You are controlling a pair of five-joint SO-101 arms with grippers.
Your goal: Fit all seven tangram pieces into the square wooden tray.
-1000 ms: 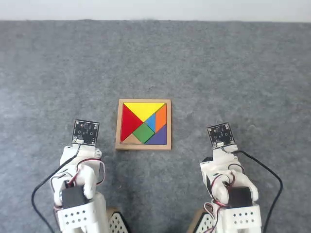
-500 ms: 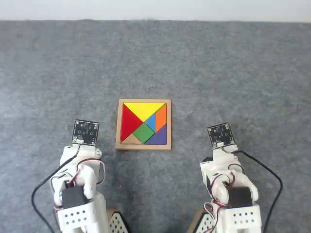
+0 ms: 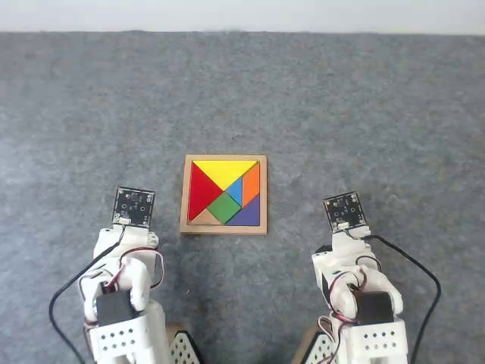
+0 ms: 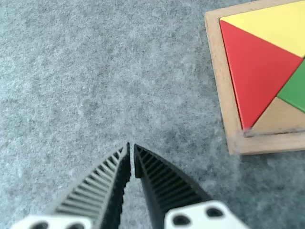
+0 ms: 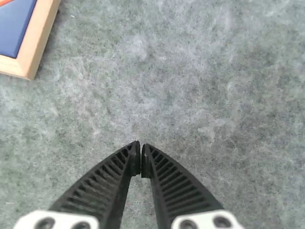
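Lots of bare grey bench point(image 3: 364, 114) on all four sides of the tray point(image 3: 223, 229), with the far bench edge well beyond it. Square wooden tray, raised rim, lying flat. Inside, seven flat pieces packed tight: yellow piece point(image 3: 224, 171), red piece point(image 3: 200, 192), green piece point(image 3: 224, 206), small blue piece point(image 3: 236, 191), orange piece point(image 3: 251, 184), purple piece point(image 3: 248, 214) and tan piece point(image 3: 203, 218). Left hand point(image 4: 132, 148) pressed together, holding nothing, low over the bench, tray ahead and to its right. Right hand point(image 5: 141, 145) pressed together too, holding nothing, tray corner ahead and to its left.
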